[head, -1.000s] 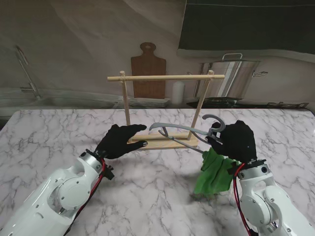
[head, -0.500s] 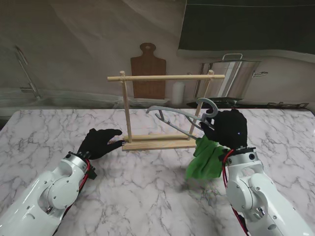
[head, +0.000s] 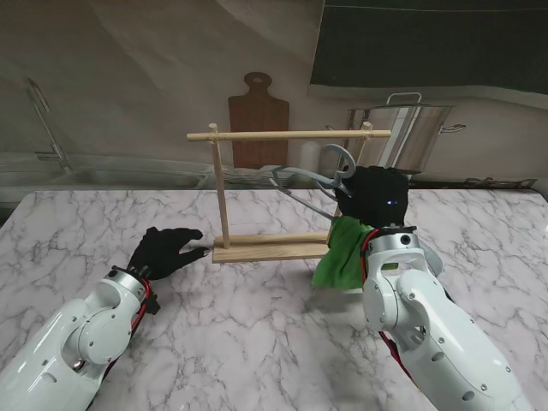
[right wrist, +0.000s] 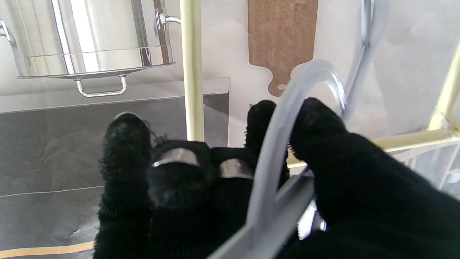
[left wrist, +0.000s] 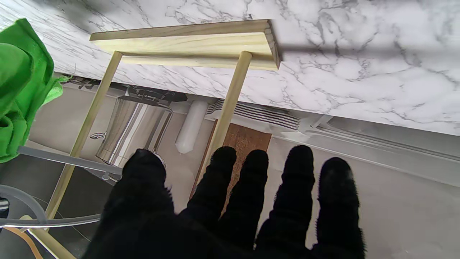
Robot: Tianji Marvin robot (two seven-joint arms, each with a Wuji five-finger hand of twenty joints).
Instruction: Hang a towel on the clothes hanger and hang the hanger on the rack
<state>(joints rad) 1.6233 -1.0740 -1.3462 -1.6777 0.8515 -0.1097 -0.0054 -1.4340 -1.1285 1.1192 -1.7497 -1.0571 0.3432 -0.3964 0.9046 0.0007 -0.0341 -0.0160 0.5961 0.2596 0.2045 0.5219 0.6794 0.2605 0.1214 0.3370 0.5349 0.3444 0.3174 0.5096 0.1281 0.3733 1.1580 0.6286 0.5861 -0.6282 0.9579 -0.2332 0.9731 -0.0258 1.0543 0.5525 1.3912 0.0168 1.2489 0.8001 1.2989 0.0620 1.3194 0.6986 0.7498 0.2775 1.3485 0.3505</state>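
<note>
My right hand (head: 374,199) is shut on the grey hanger (head: 310,181) near its hook (head: 341,158), holding it up just under the wooden rack's top bar (head: 287,134), by the rack's right post. The hook (right wrist: 287,118) runs between my thumb and fingers in the right wrist view. The green towel (head: 340,253) hangs from the hanger's right end, over the rack's base (head: 272,251). My left hand (head: 164,249) is held open above the marble beside the base's left end, fingers spread (left wrist: 251,201). The towel (left wrist: 18,86) and the base (left wrist: 187,43) show in the left wrist view.
A wooden cutting board (head: 258,124), a white cylinder (head: 309,160) and a steel pot (head: 411,133) stand behind the marble table (head: 257,342). A sink tap (head: 47,124) is at the far left.
My right hand lifted the hanger and towel up and farther from me, toward the rack's top bar. My left hand drew back from the rack's base toward me and to the left.
</note>
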